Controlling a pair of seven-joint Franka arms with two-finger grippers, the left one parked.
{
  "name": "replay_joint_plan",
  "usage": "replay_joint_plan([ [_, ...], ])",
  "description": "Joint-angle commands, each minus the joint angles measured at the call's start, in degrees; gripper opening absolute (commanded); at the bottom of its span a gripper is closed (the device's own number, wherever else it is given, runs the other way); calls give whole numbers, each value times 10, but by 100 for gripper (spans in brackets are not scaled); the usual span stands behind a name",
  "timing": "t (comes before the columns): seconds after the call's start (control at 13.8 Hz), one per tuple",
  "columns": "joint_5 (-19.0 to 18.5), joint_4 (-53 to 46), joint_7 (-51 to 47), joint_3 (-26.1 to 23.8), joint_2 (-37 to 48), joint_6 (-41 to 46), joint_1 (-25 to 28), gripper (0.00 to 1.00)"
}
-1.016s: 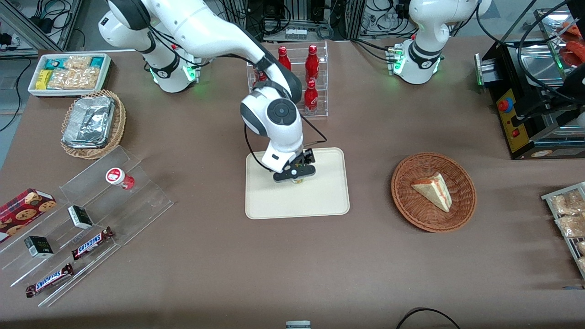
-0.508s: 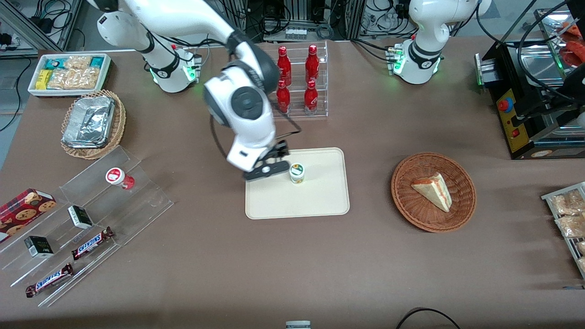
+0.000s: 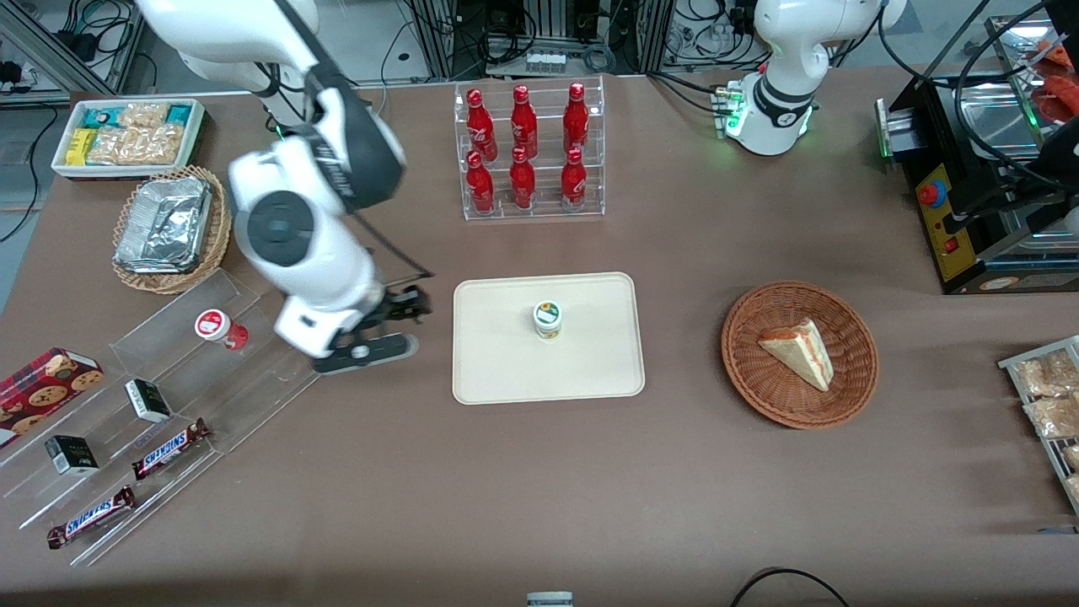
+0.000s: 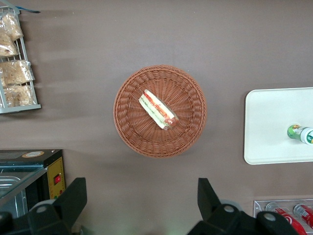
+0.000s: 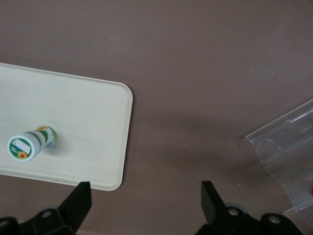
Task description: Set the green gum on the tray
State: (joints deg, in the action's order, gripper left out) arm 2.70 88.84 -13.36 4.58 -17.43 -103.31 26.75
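**Gum on tray, gripper clear**

Gripper (image 3: 364,349) with fingers (image 5: 80,199) spread and empty, above bare table between tray (image 3: 506,371) and clear acrylic stand (image 3: 253,354). At 3 o'clock from gripper in the front view, green gum (image 3: 547,319) upright near tray centre, apart from every rim. At 9 o'clock, red-lidded bottle (image 3: 217,328) on the stand. Open tabletop nearer the front camera.
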Motion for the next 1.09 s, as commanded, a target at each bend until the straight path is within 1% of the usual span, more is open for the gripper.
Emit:
replay_joint_plan([
  [0.0, -1, 47, 5, -7, 62, 11, -67, 100],
  [0.15, -2, 73, 11, -8, 92, 20, -105, 100],
  [0.44, -2, 90, 111, -10, 140, 76, -172, 100],
  [0.65, -2, 89, 121, -11, 165, 127, -211, 100],
  [0.8, -7, 88, 127, -11, 177, 151, -226, 100],
  [1.02, -16, 88, 127, -36, 186, 171, -258, 100],
])
